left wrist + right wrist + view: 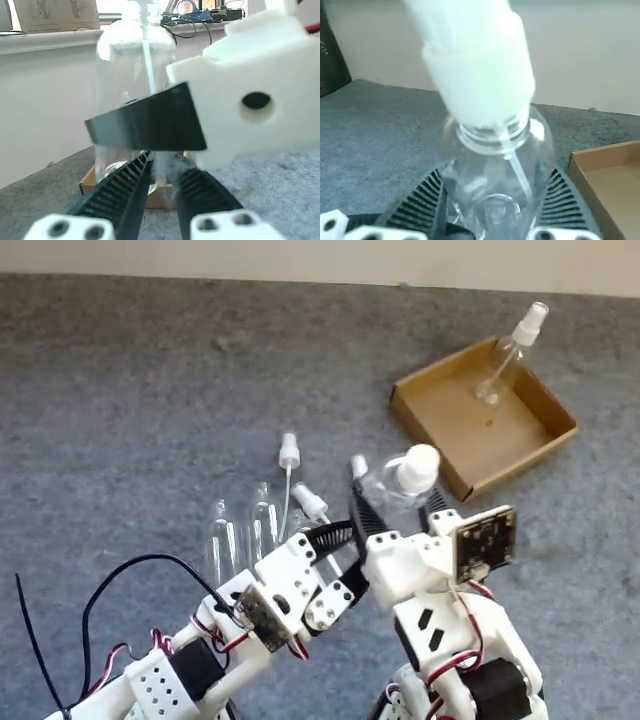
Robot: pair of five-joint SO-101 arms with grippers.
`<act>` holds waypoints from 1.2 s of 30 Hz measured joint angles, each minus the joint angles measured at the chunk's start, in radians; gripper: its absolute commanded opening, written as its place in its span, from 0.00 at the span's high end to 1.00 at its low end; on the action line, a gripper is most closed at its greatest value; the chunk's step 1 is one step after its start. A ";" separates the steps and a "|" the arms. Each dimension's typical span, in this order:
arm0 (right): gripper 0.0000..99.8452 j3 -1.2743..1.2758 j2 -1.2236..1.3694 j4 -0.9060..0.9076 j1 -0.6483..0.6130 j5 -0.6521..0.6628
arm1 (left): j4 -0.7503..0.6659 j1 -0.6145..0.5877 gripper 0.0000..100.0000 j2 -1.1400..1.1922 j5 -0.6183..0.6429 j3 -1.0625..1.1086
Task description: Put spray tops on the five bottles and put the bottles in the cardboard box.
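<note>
The right hand (393,496) is closed around the body of a clear bottle (385,485), its two black ribbed fingers (417,202) pressing on either side of the glassy wall. In the right wrist view the bottle (495,165) stands between them, with a white spray top (475,65) on its neck and the thin dip tube running down inside. From above, that spray top (418,468) points toward the cardboard box (425,445).

The left hand (342,545) is just beside the right one, on the side away from the box. In its own wrist view the left hand (161,175) has its fingers parted only a little, and they hold nothing. They point at the lower end of the same bottle (130,85). One black finger of the right hand (150,122) crosses in front of the bottle.

The cardboard box lies on the grey table (130,390), a short way beyond the held bottle. Inside it leans a finished bottle (500,365), its base on the box floor and its spray top up over the far rim.

On the other side of the hands, two bare bottles (220,530) and (262,520) lie side by side on the table. Near them lie loose spray tops: one (289,452) with its tube trailing, one (312,504) close to the left hand, and one (358,468) just beside the held bottle.
</note>
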 measured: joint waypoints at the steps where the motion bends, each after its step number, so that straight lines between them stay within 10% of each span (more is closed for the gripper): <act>1: 0.86 0.000 -0.005 0.002 0.029 -0.002 | 0.000 -0.002 0.99 0.000 -0.002 0.000; 20: 0.86 0.003 0.485 -0.480 0.399 0.143 | 0.000 -0.031 0.99 0.002 -0.005 0.003; 36: 0.86 -0.124 1.137 -0.914 0.437 0.143 | 0.074 -0.143 0.99 0.002 -0.005 0.003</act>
